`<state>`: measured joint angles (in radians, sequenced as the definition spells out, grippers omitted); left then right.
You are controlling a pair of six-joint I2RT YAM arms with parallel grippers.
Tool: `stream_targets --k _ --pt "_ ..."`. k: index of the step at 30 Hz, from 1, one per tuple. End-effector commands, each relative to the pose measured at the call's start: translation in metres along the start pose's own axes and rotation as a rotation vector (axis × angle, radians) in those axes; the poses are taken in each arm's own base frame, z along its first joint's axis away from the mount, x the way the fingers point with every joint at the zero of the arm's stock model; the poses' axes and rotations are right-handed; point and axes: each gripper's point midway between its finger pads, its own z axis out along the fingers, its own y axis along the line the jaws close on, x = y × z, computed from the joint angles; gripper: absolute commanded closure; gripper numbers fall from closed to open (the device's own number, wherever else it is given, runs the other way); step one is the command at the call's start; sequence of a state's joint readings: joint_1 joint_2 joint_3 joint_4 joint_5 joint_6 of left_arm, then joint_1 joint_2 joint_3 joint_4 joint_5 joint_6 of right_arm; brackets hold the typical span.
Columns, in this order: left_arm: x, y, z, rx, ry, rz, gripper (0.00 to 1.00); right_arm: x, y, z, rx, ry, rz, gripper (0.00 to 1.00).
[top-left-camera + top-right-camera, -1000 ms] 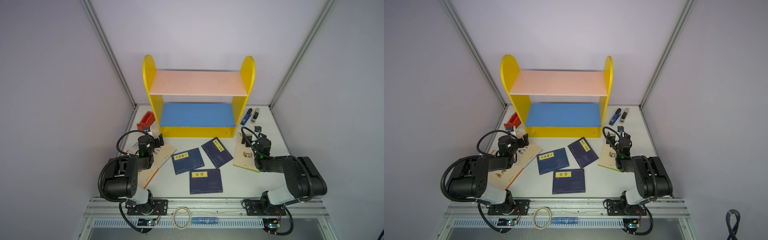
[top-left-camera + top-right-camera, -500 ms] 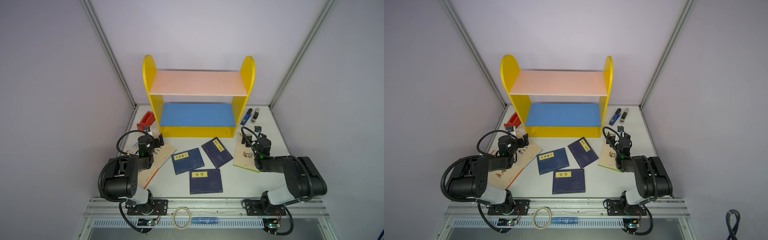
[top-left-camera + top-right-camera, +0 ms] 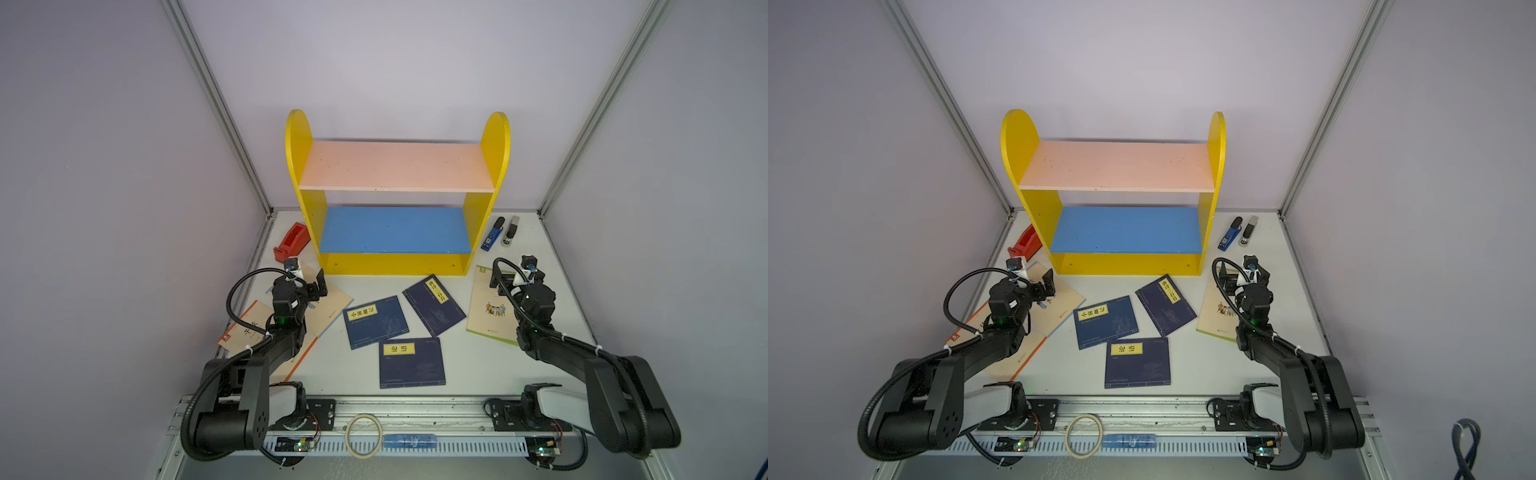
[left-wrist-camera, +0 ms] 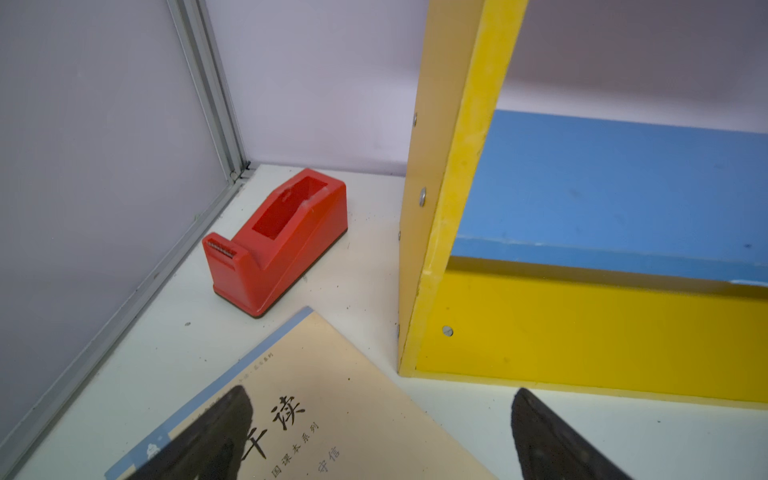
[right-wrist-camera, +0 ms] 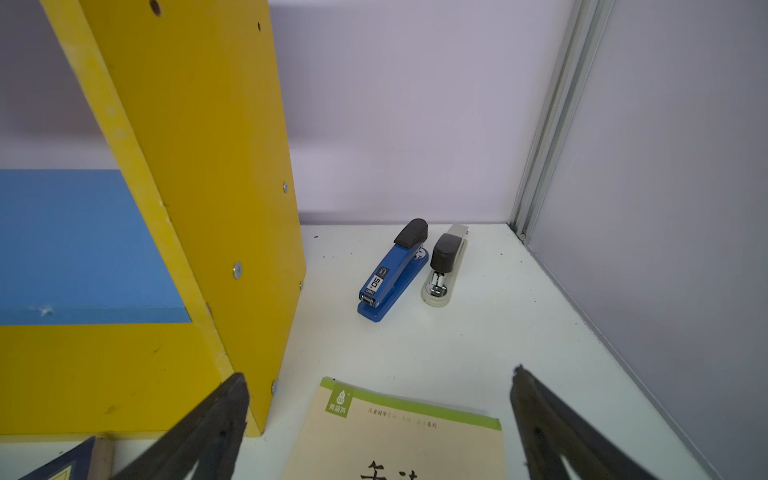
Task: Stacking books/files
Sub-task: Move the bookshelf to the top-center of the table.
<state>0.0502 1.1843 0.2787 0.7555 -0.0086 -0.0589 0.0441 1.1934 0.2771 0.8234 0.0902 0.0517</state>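
Three navy books with yellow labels lie flat mid-table in both top views: one, one nearer the shelf, one nearest the front. Two overlapping cream books lie at the left, partly hidden under my left arm. My left gripper hovers open over the blue-edged cream book, holding nothing. At the right lies a green-edged cream book. My right gripper stands open above its far end, empty.
A yellow shelf unit with a blue lower board and a pink upper board stands at the back. A red tape dispenser sits to its left; a blue stapler and a grey stapler to its right. A tape roll lies on the front rail.
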Motion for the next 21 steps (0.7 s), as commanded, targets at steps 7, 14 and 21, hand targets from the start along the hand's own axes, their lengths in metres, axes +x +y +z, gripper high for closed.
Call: stream_targets --k 7,14,21 --pt "-0.053 -0.014 -0.053 0.098 -0.046 -0.146 0.00 -0.042 -0.021 -0.037 0.110 -0.059 0.262 0.01" --pt "-0.115 -0.026 -0.126 0.182 -0.215 -0.281 0.00 -0.059 -0.023 -0.076 0.082 -0.114 0.491 0.01" --pt "-0.104 0.011 -0.193 -0.060 -0.108 -0.503 0.00 -0.085 0.039 -0.092 -0.272 -0.027 0.515 0.01"
